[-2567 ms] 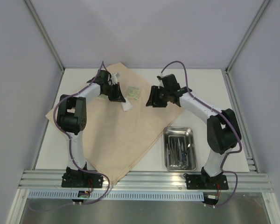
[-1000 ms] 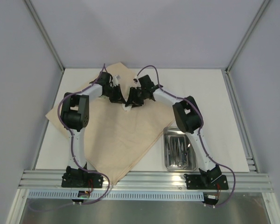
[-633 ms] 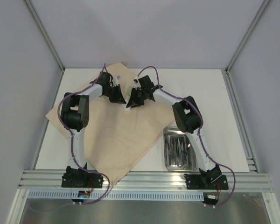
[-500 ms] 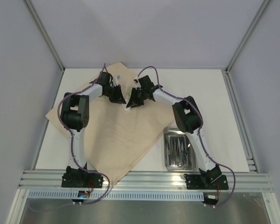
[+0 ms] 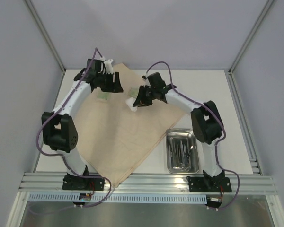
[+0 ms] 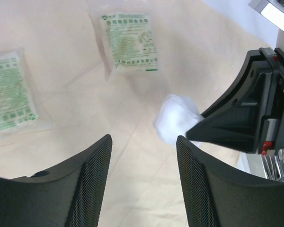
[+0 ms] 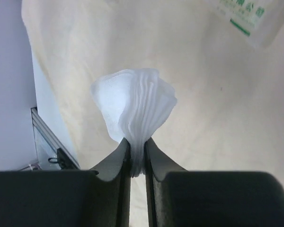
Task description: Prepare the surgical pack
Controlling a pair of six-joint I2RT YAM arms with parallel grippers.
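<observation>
The tan cloth (image 5: 118, 137) lies spread as a diamond on the white table. My right gripper (image 7: 137, 151) is shut on a folded stack of white pads (image 7: 135, 106), held just above the cloth's far middle (image 5: 131, 101). My left gripper (image 6: 143, 142) stands open and empty over the cloth, back and to the left of the pads (image 6: 177, 124). Two green packets (image 6: 130, 42) (image 6: 7, 90) lie flat on the cloth; both show from above (image 5: 102, 96). The steel tray (image 5: 169, 163) holds metal instruments (image 5: 182, 151).
The tray sits on the bare table by the cloth's right corner, beside the right arm's base. Grey walls close in the far side and both flanks, and an aluminium rail (image 5: 146, 182) runs along the near edge. The right gripper's body (image 6: 246, 118) fills the left wrist view's right side.
The left gripper has let go of the pads, opened and risen. The right gripper has shut on the pads and drawn them slightly back.
</observation>
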